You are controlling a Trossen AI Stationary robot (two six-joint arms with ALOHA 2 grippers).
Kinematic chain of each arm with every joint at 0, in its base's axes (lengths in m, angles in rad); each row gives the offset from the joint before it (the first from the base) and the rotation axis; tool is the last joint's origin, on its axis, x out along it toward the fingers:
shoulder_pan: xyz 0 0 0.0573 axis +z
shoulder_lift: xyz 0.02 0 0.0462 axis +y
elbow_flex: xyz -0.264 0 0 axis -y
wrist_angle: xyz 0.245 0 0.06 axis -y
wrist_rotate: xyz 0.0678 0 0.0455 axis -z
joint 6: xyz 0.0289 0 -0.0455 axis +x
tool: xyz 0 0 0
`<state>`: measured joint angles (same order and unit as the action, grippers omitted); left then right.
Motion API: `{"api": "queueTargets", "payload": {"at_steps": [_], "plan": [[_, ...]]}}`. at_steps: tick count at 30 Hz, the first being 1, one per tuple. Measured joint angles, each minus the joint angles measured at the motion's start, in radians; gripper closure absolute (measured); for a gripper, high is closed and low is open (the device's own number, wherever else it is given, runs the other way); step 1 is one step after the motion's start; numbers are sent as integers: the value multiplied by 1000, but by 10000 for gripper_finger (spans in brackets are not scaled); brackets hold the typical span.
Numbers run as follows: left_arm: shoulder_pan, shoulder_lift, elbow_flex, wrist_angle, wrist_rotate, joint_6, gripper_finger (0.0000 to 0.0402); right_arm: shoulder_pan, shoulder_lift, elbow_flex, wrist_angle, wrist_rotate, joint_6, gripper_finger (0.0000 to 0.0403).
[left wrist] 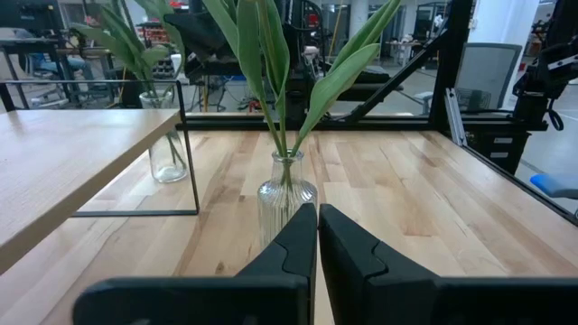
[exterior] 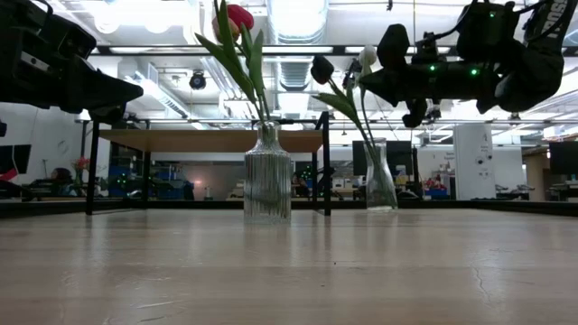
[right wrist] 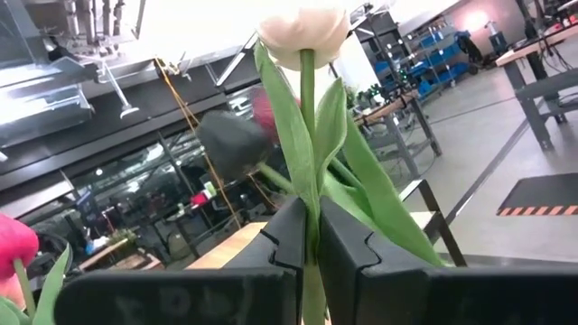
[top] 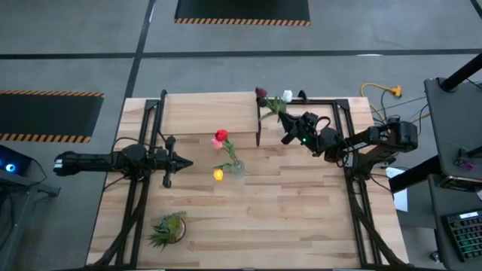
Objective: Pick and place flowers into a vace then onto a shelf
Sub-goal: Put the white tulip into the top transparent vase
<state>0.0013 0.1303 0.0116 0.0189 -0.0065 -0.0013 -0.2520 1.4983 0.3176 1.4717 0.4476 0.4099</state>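
A ribbed glass vase [top: 236, 167] stands mid-table with the red, pink and orange-yellow tulips in it; it also shows in the low view [exterior: 268, 176]. A smooth clear vase [exterior: 380, 181] stands on the table by the shelf's leg and holds the dark maroon tulip [right wrist: 230, 140] and the white tulip [right wrist: 302, 32]. My right gripper [top: 287, 129] is shut on the white tulip. My left gripper [top: 184, 162] is shut and empty, left of the ribbed vase and pointing at it. The pale wood shelf [top: 211, 113] stands at the far side. My right gripper pinches the white tulip's stem [right wrist: 308, 212] between its two fingers, a little below the head. The fingers come level from the table's right side and lie across the stem. The stem stands upright, and its lower part runs down into the clear vase [exterior: 375, 153].
A short spiky green tuft plant [top: 167, 229] sits near the table's front left. The shelf's thin black legs [left wrist: 188, 149] stand next to the clear vase. Black arm frames run along both table sides. Bare tabletop lies at the near middle and right.
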Motion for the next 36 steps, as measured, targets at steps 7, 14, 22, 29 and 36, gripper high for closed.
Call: {"api": "queueTargets", "payload": {"at_steps": [7, 14, 22, 29, 36], "plan": [[0, 0, 0, 0, 0, 0, 402, -4, -11, 0, 0, 34, -29, 390], [0, 0, 0, 0, 0, 0, 402, -9, -13, 0, -1, 54, -62, 390], [0, 0, 0, 0, 0, 0, 402, -11, -13, 0, 0, 76, -66, 390], [0, 0, 0, 0, 0, 0, 402, -11, -18, 0, -2, 78, -78, 390], [0, 0, 0, 0, 0, 0, 402, -10, -53, -16, -3, 78, -131, 388]]}}
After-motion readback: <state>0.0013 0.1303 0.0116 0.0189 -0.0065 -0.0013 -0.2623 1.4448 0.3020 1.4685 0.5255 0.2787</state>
